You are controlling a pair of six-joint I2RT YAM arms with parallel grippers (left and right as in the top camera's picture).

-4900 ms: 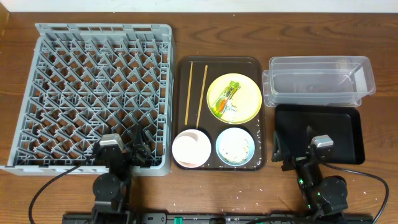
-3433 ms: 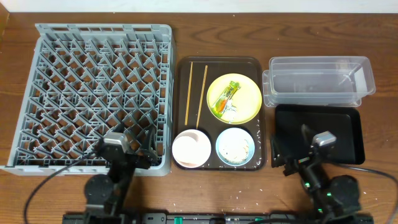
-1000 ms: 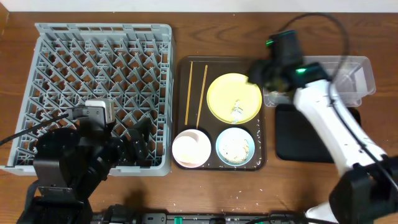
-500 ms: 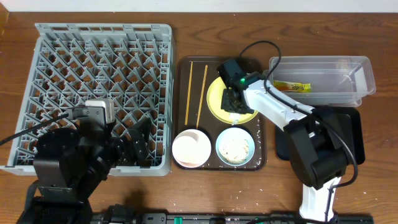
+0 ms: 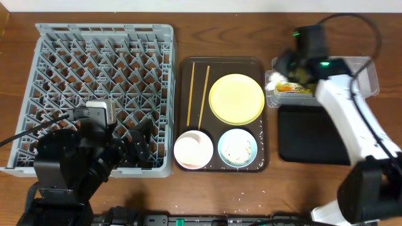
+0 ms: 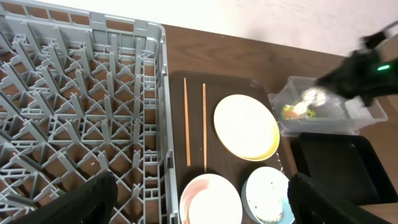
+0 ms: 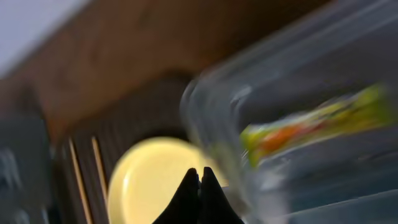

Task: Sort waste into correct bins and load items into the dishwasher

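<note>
My right gripper (image 5: 276,74) hangs over the left end of the clear tub (image 5: 352,66), shut on crumpled white paper (image 5: 272,78). In the right wrist view its jaws (image 7: 199,169) are pressed together and sharp, the background blurred. The green-and-orange wrapper (image 5: 295,88) lies inside the tub. The yellow plate (image 5: 236,99) is bare. The chopsticks (image 5: 190,94), white bowl (image 5: 193,150) and light blue bowl (image 5: 237,148) with rice scraps sit on the brown tray. My left gripper (image 5: 139,145) is open by the front right corner of the grey dish rack (image 5: 94,88), holding nothing.
The black tray (image 5: 314,135) lies in front of the tub, partly under my right arm. The brown serving tray (image 5: 184,69) sits between rack and bins. The table's back edge runs just behind the rack and tub.
My right gripper has left the yellow plate and swung right to the tub's left end with the white paper. The plate now shows nothing on it. The left arm has risen.
</note>
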